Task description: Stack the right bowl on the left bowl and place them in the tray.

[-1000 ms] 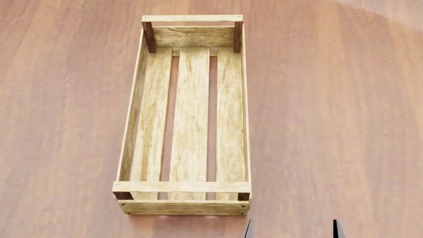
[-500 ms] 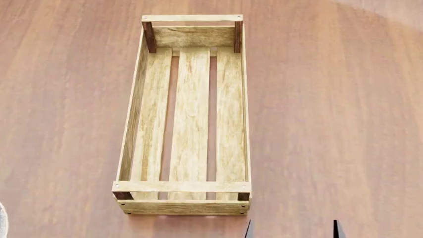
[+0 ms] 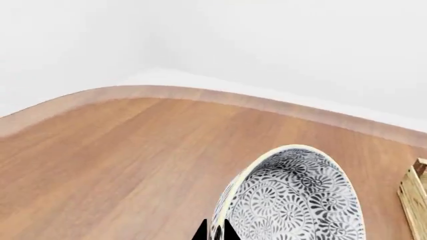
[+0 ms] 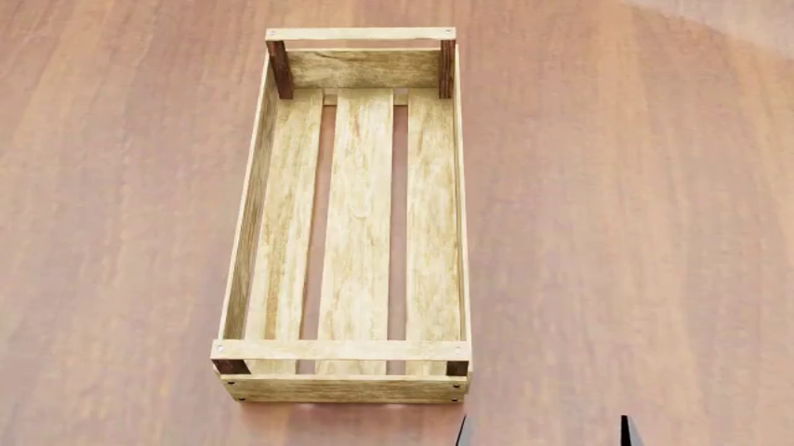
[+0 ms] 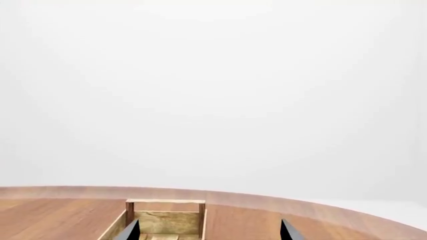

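The tray (image 4: 357, 223) is a long light-wood slatted crate in the middle of the head view, with nothing in it. Its far end shows in the right wrist view (image 5: 165, 220), and one corner shows in the left wrist view (image 3: 415, 197). A bowl (image 3: 300, 200) with a black-and-white floral pattern fills the lower part of the left wrist view. My left gripper (image 3: 215, 234) is shut on its rim, one fingertip on each side. No second bowl shows. My right gripper (image 4: 546, 435) is open and empty just right of the tray's near end, and it also shows in the right wrist view (image 5: 210, 232).
The brown wooden table (image 4: 620, 232) spreads around the tray. Its curved far edge (image 3: 167, 92) meets a white background. My left gripper and the bowl are outside the head view.
A pale sliver at the head view's lower left edge half a second ago is gone. The right fingertips have shifted slightly left. The tray has not moved.
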You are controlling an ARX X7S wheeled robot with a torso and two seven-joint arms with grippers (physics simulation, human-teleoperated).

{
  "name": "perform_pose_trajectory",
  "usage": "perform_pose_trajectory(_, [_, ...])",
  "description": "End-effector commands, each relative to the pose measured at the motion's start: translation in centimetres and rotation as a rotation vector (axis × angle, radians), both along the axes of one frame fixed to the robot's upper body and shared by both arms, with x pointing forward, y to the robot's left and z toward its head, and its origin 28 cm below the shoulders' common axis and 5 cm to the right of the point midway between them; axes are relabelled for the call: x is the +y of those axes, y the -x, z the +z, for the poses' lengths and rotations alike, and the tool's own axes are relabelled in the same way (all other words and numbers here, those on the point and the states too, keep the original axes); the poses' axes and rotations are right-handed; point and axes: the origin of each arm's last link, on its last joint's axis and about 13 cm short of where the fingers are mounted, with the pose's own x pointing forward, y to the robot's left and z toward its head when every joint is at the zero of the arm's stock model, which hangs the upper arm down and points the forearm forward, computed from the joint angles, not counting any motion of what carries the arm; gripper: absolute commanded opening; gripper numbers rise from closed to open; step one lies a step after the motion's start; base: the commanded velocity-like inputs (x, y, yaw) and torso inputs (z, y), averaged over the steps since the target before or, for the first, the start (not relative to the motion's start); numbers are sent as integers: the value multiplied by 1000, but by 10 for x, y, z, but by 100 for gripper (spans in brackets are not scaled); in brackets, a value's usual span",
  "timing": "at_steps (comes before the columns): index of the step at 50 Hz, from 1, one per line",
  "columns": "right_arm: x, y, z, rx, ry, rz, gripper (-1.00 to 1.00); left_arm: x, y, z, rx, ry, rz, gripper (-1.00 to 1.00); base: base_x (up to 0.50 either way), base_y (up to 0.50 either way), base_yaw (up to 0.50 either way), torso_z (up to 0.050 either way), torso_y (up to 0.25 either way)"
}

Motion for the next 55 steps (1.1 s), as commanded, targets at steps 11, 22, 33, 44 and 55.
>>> perform_pose_trajectory(11, [0,1,-1,-11,11,0,100,34,-8,16,-50,173,160,-100,0,0,0,0,0])
perform_pose_trajectory(22, [-1,1,-1,-9,11,-4,100,38,-18,1,21,335,172,-100,0,0,0,0,0])
perform_pose_trajectory(33, [-1,0,-1,-10,13,-6,100,37,-20,-12,84,437,201,-100,0,0,0,0,0])
perform_pose_trajectory(44, [-1,2,0,-14,13,0,100,38,-19,-28,145,483,227,-100,0,0,0,0,0])
perform_pose_trajectory(55, [-1,3,-1,-14,14,0,100,41,-18,-29,143,514,253,-100,0,0,0,0,1])
